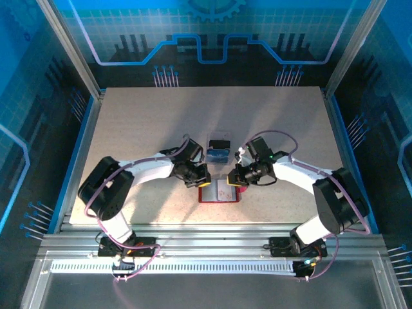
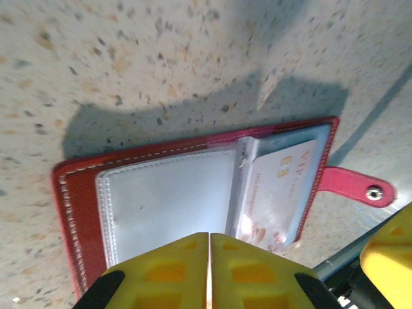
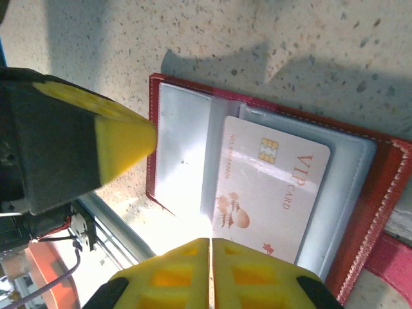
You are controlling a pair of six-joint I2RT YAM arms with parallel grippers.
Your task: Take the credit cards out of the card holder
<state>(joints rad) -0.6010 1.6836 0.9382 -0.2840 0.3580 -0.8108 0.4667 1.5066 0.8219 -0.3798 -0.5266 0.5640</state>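
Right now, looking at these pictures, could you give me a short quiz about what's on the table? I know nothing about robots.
1. True or false: the card holder lies open on the table.
2. Which word is printed on the pale pink card inside it? A) VIP B) BANK C) GIFT
3. Fill in: the left hand and the right hand both have ____ fingertips.
Key: 1 true; 2 A; 3 yellow.
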